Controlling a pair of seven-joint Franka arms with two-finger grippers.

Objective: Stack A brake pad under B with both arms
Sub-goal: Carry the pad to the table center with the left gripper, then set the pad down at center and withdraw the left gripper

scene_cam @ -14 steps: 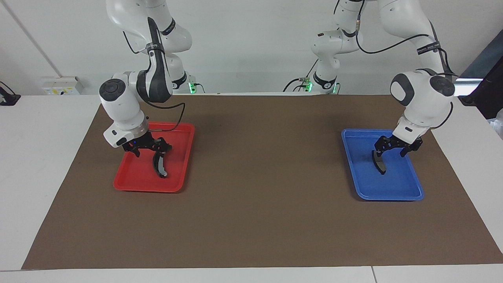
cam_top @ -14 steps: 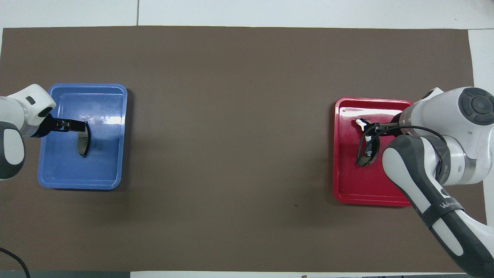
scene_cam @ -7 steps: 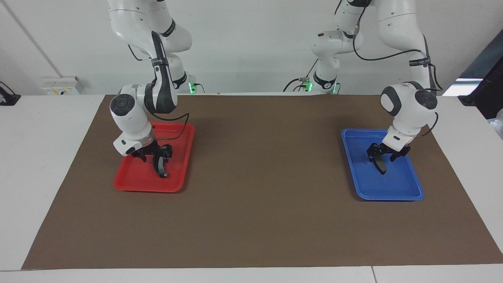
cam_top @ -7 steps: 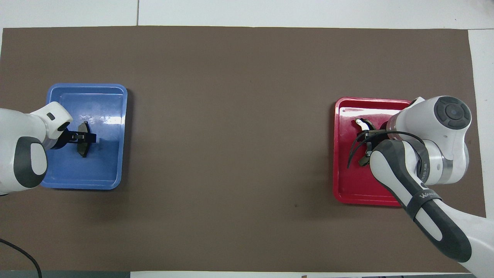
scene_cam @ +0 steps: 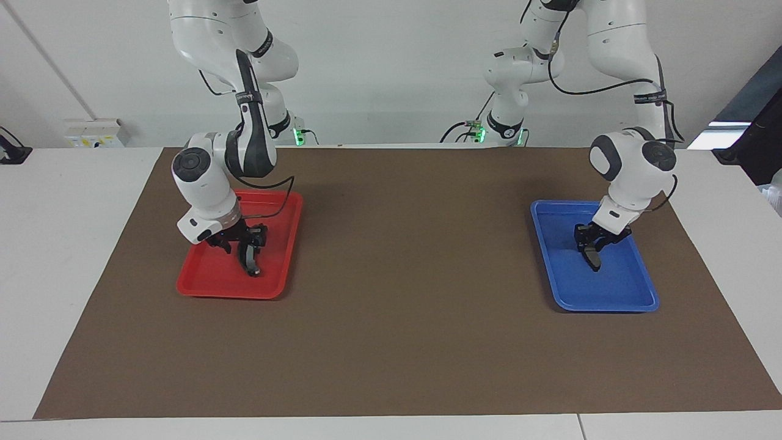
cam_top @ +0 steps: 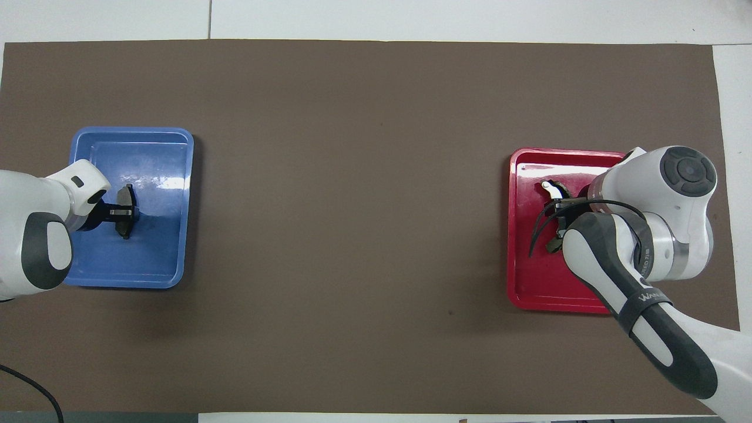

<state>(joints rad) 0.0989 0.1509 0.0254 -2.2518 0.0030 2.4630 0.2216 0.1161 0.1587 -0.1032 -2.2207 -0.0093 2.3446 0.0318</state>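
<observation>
Facing view is showing me the left gripper [scene_cam: 591, 249] down in the blue tray [scene_cam: 635, 299], its fingers closing narrow on the A brake pad [scene_cam: 593, 259], which is lying in that tray at the left arm's end of the worktop. I am seeing the right gripper [scene_cam: 243, 244] low in the red tray [scene_cam: 201, 286] over B [scene_cam: 251, 261], though I cannot tell how its fingers are set. I am worrying that a thin edge grip is letting either pad swing or slip on lifting, or dragging a tray along.
</observation>
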